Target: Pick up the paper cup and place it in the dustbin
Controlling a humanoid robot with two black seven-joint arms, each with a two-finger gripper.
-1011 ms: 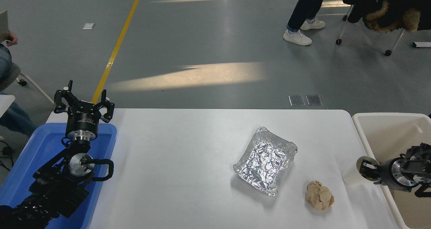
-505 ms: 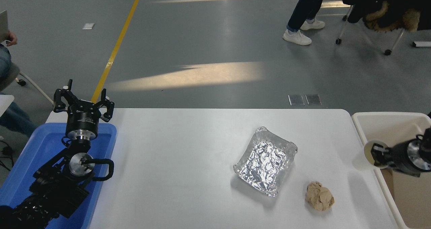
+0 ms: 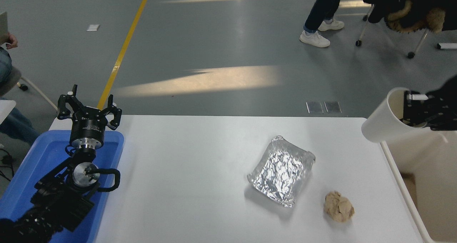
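- The right gripper (image 3: 410, 109) comes in from the right edge and is clamped on the rim of the paper cup (image 3: 385, 121), one finger (image 3: 416, 97) reaching inside the mouth.
- The paper cup is held in the air, tipped on its side with its base pointing left, above the table's far right corner and the far-left rim of the dustbin (image 3: 425, 186).
- The dustbin stands just beside the white table (image 3: 185, 171), off its right edge.
- On the table lie a crinkled foil tray (image 3: 282, 169) and, nearer the camera, a crumpled paper ball (image 3: 338, 207).
- The left gripper (image 3: 89, 110) is parked at lower left over the blue tray (image 3: 28, 171), its fingers spread and empty.
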